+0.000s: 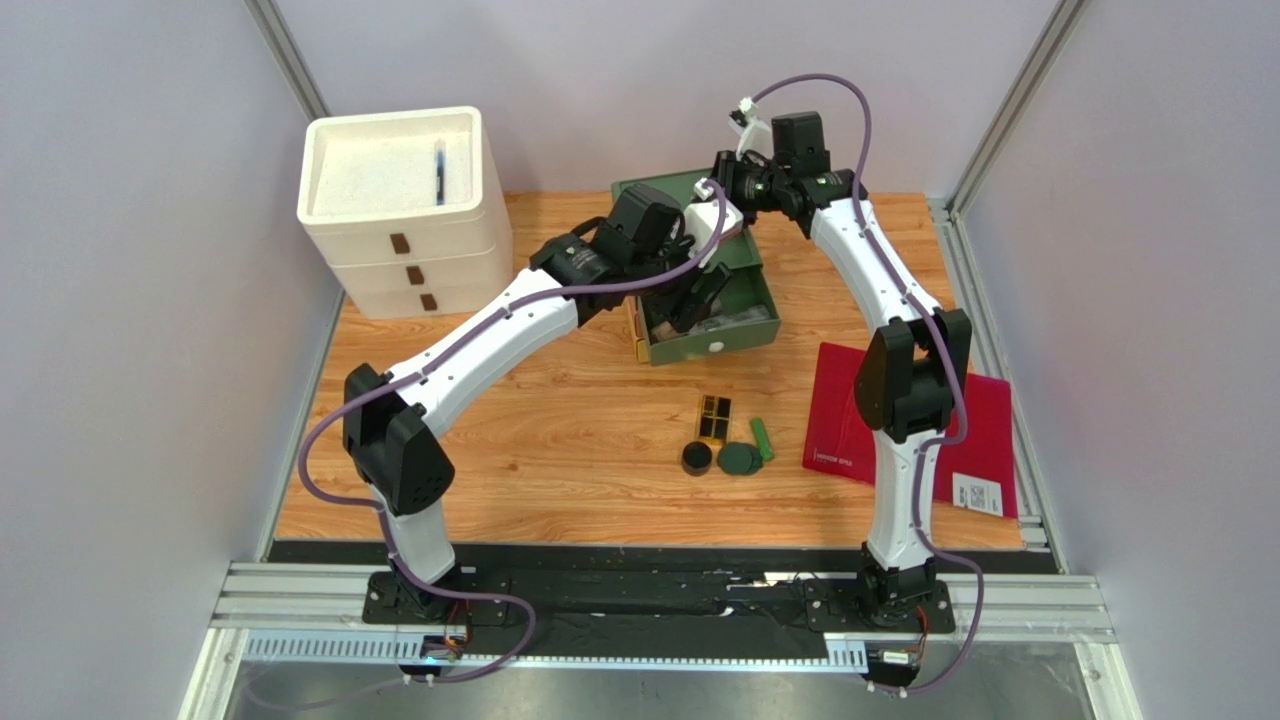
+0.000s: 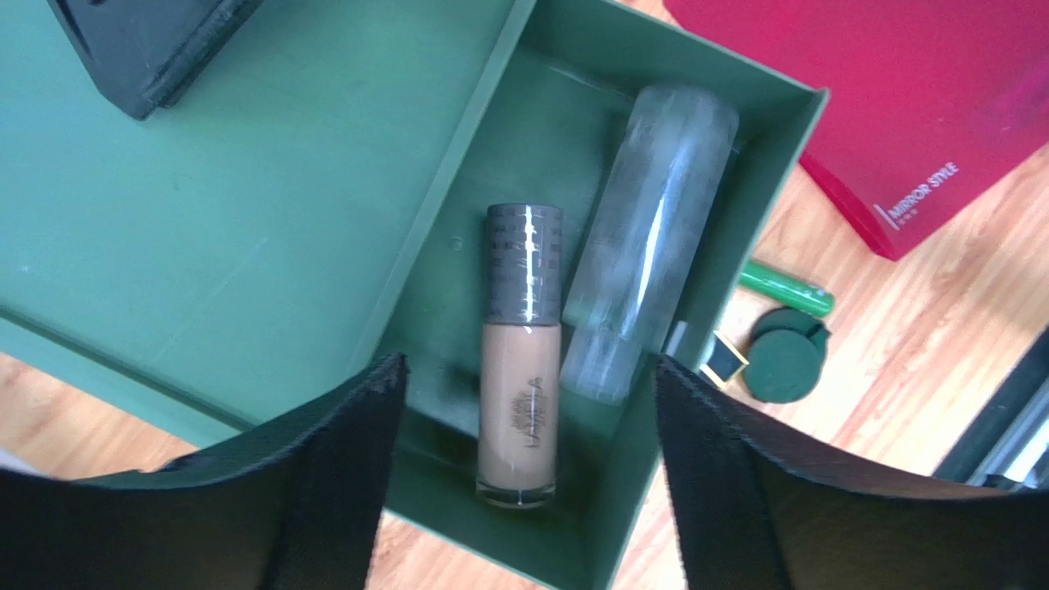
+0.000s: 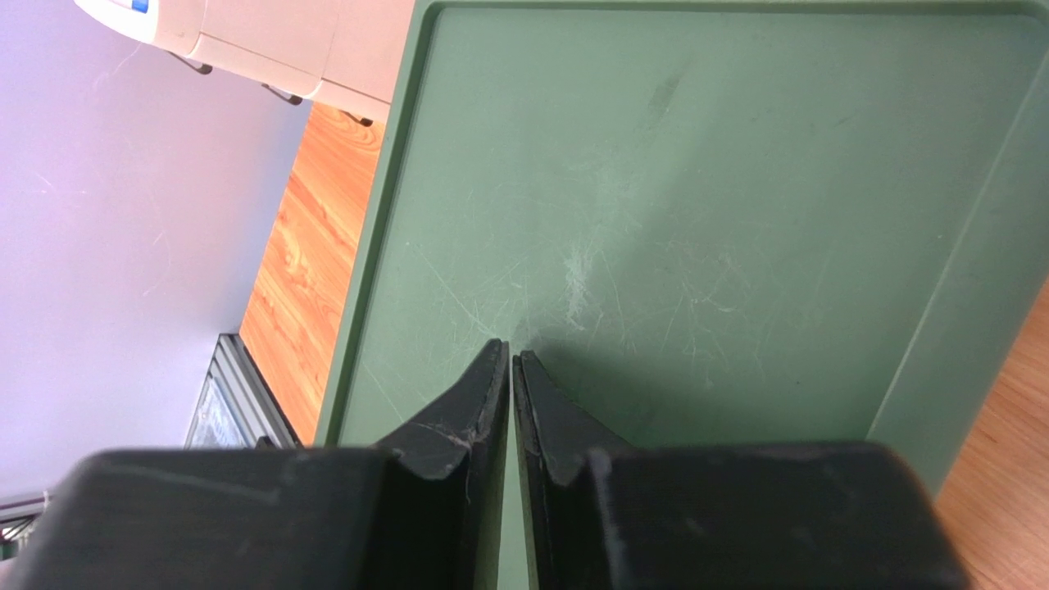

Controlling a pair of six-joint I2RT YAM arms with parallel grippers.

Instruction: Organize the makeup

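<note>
The left pincer (image 2: 530, 369) is held apart over the box (image 2: 763, 172). The stick (image 1: 762, 438) is found nearer it than the right pincer (image 3: 511, 357), which is clamped on the lid (image 3: 739, 184).

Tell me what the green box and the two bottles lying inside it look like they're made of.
The green box is probably matte plastic, going by its fine pale scratches, though painted metal is possible. The beige bottle looks like glossy clear glass or plastic with beige liquid showing through, under a shiny grey cap. The clear tube is likely plastic with a cloudy, frosted look.
</note>
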